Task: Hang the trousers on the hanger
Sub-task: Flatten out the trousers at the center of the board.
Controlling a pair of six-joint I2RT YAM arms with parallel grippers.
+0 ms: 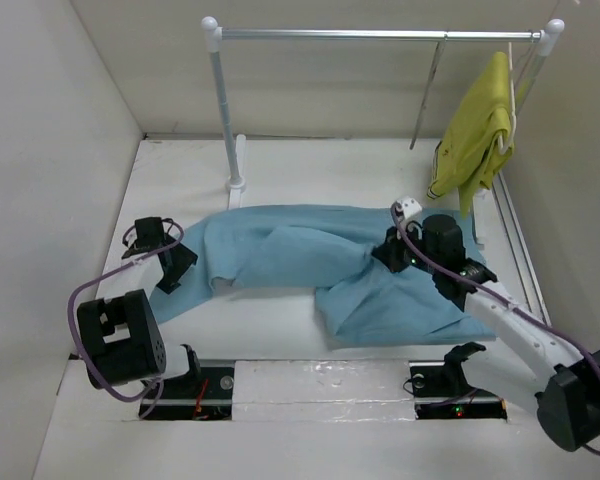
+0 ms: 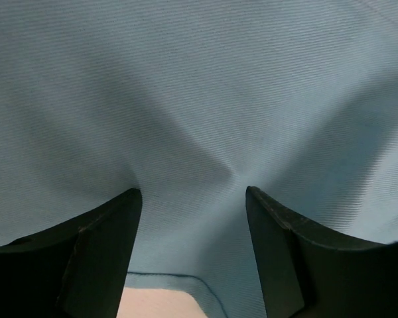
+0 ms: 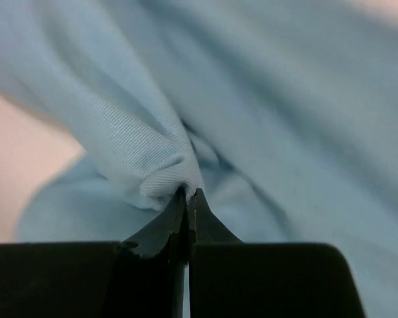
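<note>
The surface [image 1: 280, 325] is boxed in by white walls on three sides. Bare strips are left before and behind the trousers [image 1: 300, 255], which are spread across its middle. A rack [image 1: 380, 35] is stood at the far edge, with the hanger [image 1: 427, 95] and a yellow garment [image 1: 475, 135] hung near its right end. The left tool [image 2: 192, 199] is held apart over the trousers' left edge. The right tool [image 3: 188, 193] is clamped on a bunched fold.
</note>
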